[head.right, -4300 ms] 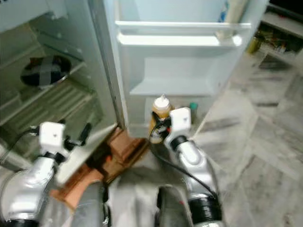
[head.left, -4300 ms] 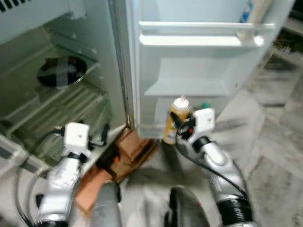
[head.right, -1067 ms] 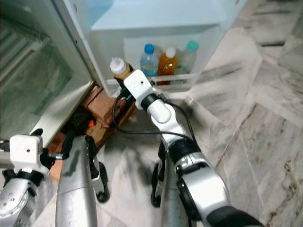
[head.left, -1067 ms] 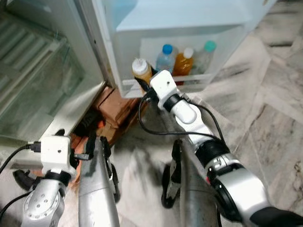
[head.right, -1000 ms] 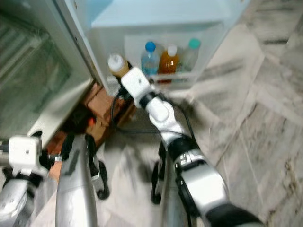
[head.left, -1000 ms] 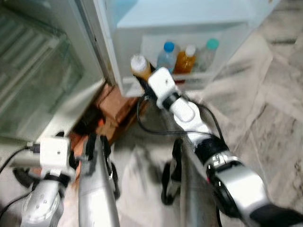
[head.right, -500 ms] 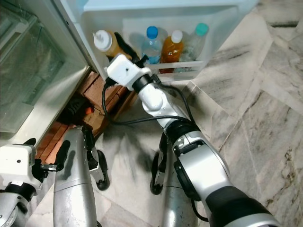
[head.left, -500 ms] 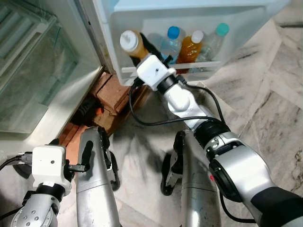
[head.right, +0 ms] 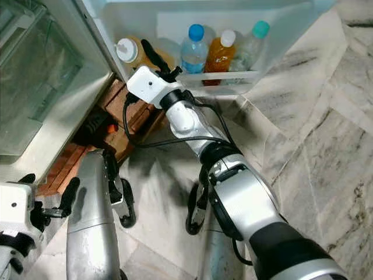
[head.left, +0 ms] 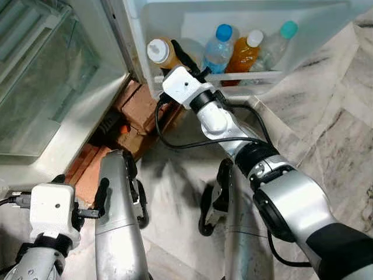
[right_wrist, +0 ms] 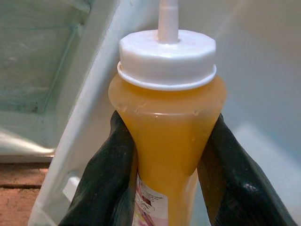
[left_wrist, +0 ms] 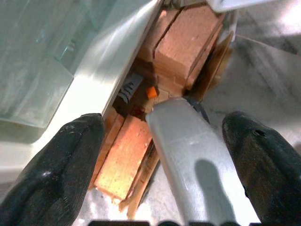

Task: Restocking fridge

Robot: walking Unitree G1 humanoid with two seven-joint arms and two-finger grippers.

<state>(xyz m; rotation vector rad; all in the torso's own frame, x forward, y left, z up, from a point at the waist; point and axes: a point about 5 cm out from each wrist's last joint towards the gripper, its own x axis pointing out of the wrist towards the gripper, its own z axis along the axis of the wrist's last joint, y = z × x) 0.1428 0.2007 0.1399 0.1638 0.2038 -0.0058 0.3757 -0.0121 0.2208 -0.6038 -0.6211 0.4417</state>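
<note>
1. The yellow squeeze bottle [right_wrist: 167,141] is tilted at the left end of the fridge door's bottom shelf [head.left: 256,74].
2. The right gripper [right_wrist: 164,188] pinches its body, one black finger [right_wrist: 106,183] pressed on each side below the white cap.
3. Three capped bottles [head.left: 247,49] stand beside it.
4. The left gripper [left_wrist: 162,155] hangs low, fingers spread wide apart, holding nothing, above bricks [left_wrist: 183,44].

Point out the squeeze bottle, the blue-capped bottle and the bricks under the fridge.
squeeze bottle [right_wrist: 167,136]: right wrist view, orange body between the right pincer's fingers.
blue-capped bottle [head.left: 223,32]: left eye view, its cap.
bricks [left_wrist: 186,40]: left wrist view, top face.
</note>
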